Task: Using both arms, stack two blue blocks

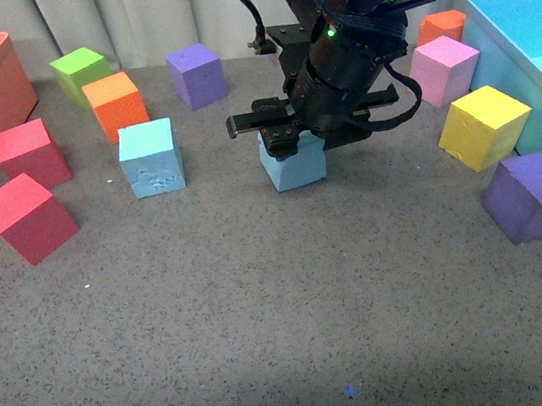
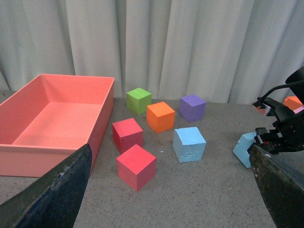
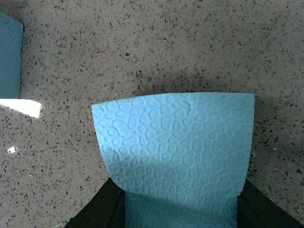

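Pebbled blue block (image 1: 295, 167) near tabletop centre, looks slightly tilted, clamped between fingers of right gripper (image 1: 288, 143). Scuffed blue block (image 1: 151, 157) apart, toward left edge, free. Left gripper (image 2: 168, 161) fingers wide apart, empty. Step judged: pick-up of pebbled block. Next: release and re-grip on the table, lift clear, carry over scuffed block, align faces, lower.

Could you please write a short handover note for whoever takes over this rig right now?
Left end effector: open, empty, set back from the blocks.
Right end effector: closed on the pebbled blue block mid-table; unclear whether it is lifted.
Scuffed blue block: free on the table, to the robot's left of the pebbled one, next to the orange cube.
Done: one block grasped.
Left: release and re-grip it, carry it over, set it squarely on the scuffed blue block, release.
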